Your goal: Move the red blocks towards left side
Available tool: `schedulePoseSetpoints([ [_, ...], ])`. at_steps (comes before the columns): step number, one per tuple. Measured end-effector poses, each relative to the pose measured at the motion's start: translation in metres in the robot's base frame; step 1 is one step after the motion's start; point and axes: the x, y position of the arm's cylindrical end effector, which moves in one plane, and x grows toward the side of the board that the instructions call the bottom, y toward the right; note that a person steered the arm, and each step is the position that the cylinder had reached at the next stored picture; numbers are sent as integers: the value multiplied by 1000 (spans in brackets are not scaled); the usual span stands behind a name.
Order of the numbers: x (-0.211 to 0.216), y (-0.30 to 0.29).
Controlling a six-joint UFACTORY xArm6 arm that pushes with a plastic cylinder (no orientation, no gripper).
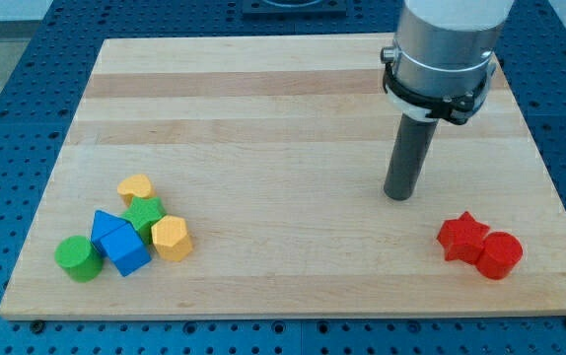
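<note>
A red star block and a red cylinder lie touching each other at the view's lower right of the wooden board. My tip rests on the board above and to the left of the red star, apart from it by a short gap. It touches no block.
A cluster sits at the view's lower left: a yellow heart block, a green star-like block, a yellow hexagon, two blue blocks and a green cylinder. A blue perforated table surrounds the board.
</note>
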Motion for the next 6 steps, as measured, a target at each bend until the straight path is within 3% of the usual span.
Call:
schedulePoseSetpoints([
  [3, -4, 10],
  [6, 3, 115],
])
